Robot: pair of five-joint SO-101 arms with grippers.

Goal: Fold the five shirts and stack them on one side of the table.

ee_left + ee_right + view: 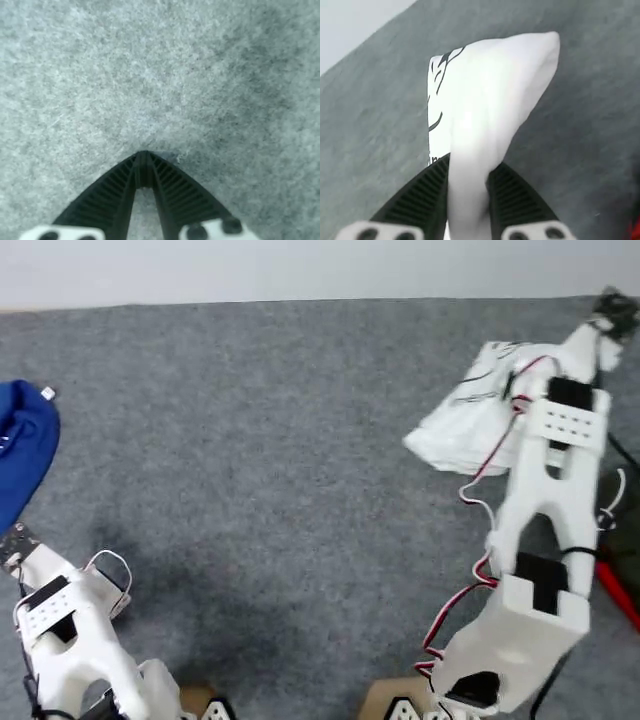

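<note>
A white shirt (475,415) with black line print lies bunched at the far right of the grey table (300,440). My right gripper (468,167) is shut on a fold of this white shirt (490,85), and the cloth rises between its black fingers (427,192). In the high view the right gripper (612,312) is at the right, over the shirt. A blue shirt (25,445) lies at the left edge. My left gripper (144,154) is shut with nothing in it, its tips close over the bare felt near the front left (17,540).
The grey felt (160,75) covers the whole table. A red object (618,592) shows at the right edge beside the right arm (540,530). Red and white cables hang along that arm. The table's far edge meets a pale wall.
</note>
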